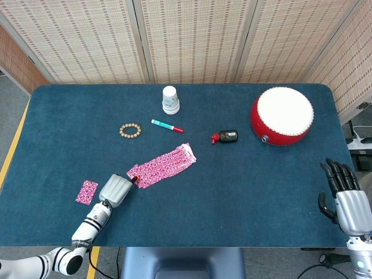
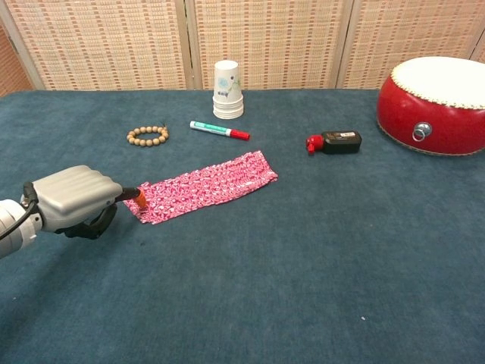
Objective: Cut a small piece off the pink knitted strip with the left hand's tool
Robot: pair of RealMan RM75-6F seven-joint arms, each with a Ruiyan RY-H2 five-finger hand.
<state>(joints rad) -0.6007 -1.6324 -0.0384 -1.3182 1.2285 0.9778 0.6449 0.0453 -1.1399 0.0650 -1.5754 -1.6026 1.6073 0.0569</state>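
The pink knitted strip (image 1: 163, 165) (image 2: 206, 185) lies slanted on the blue table (image 1: 232, 192), left of centre. My left hand (image 1: 115, 189) (image 2: 72, 199) is curled around a dark tool with an orange tip (image 1: 133, 179) (image 2: 139, 196). That tip touches the strip's near left end. A small cut pink piece (image 1: 86, 191) lies on the table left of the hand; the chest view does not show it. My right hand (image 1: 344, 197) hangs off the table's right edge with its fingers apart, holding nothing.
A stack of white paper cups (image 1: 170, 100) stands at the back, with a bead bracelet (image 1: 130, 130) and a green-and-red marker (image 1: 167, 125) in front of it. A small black bottle with a red cap (image 1: 225, 136) and a red drum (image 1: 282, 115) sit to the right.
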